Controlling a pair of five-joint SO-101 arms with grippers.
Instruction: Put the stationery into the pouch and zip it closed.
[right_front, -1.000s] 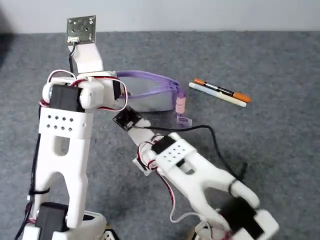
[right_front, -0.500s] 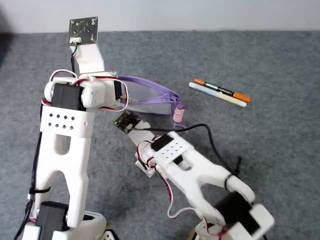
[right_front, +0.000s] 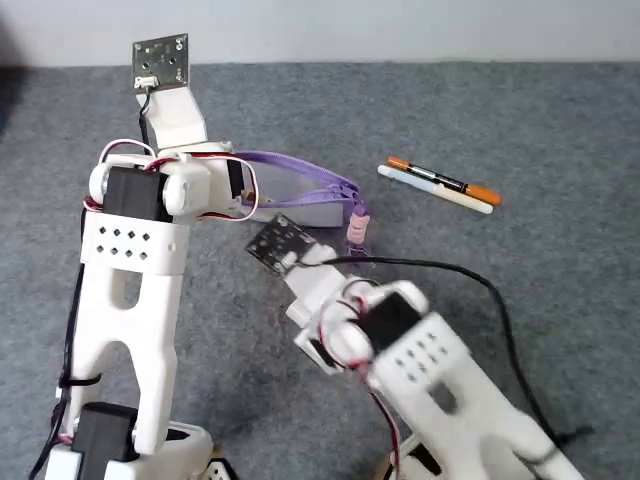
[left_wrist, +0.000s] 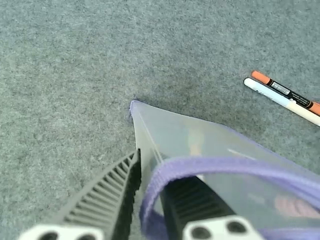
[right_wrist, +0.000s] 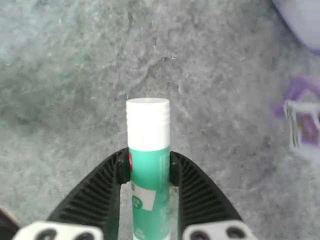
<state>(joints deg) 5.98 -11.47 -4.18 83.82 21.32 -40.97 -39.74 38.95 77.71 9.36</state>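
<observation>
The pouch (left_wrist: 210, 140), rim pinched in the left pincer (left_wrist: 150, 170), may sag shut and knock the glue stick (right_wrist: 147, 125) from the right pincer's (right_wrist: 147, 157) tight clamp.

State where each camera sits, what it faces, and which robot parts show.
High view: above the table, looking down; left arm, right arm, pouch, pens.
Left wrist view: on left arm, along left gripper clamped on pouch.
Right wrist view: on right arm, along right gripper gripping glue stick.
Shared: pouch and pens, high and left wrist.
</observation>
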